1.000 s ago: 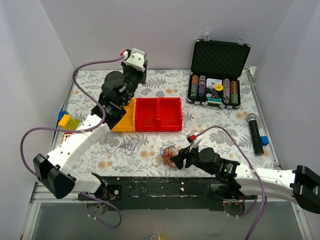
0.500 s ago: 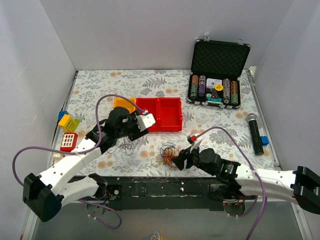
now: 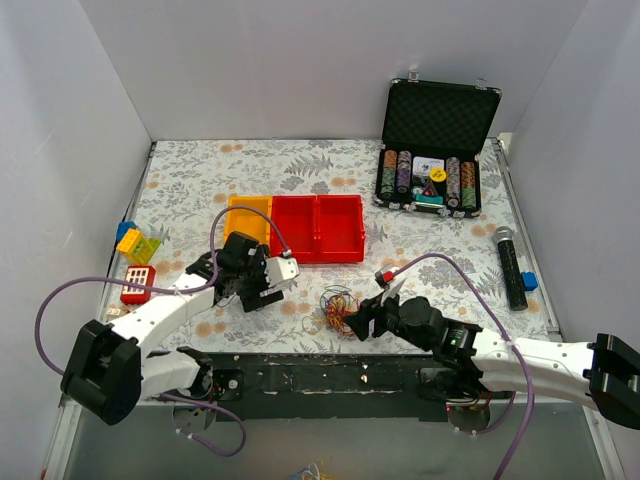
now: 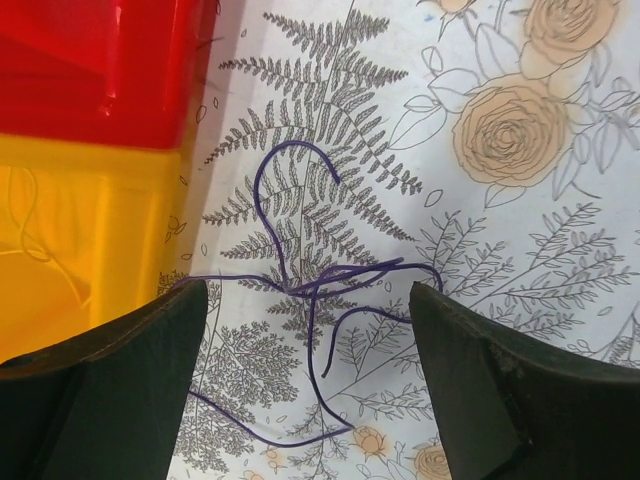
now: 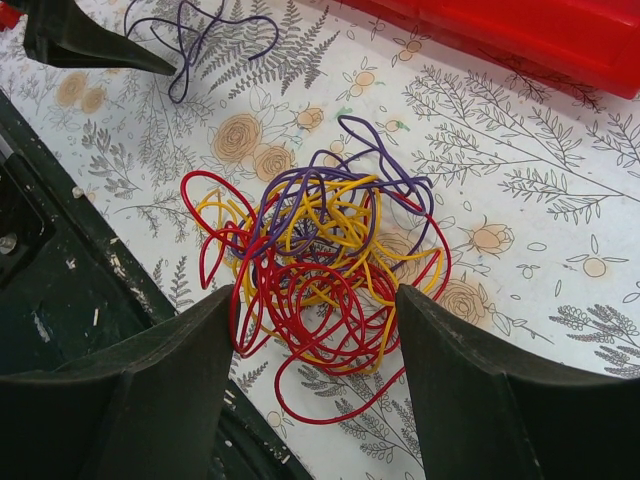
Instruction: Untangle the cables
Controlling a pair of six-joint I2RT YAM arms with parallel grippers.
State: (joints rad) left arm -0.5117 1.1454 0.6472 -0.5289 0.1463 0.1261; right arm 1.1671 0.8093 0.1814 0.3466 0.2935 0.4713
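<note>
The cables are a fist-sized tangle [image 3: 336,308] [image 5: 320,240] of thin red, yellow and purple wire lying on the floral cloth near the front edge. My right gripper [image 3: 352,322] [image 5: 312,300] is open and low, its two dark fingers on either side of the tangle's near loops. A single purple strand [image 4: 310,290] [image 5: 200,35] lies loose on the cloth to the left of the tangle. Just above that strand hovers my left gripper [image 3: 268,284] [image 4: 308,300], open, with the strand between its fingers and not gripped.
Right behind the left gripper stand a yellow bin [image 3: 248,214] [image 4: 90,220] and two red bins [image 3: 318,228] [image 5: 520,30]. An open case of poker chips [image 3: 430,178] sits back right. A microphone [image 3: 510,266] lies at the right, toy bricks [image 3: 136,244] at the left.
The left arm swung from high at the back, down and forward over the bins to the loose purple strand, and its gripper opened. The right arm and tangle hardly moved.
</note>
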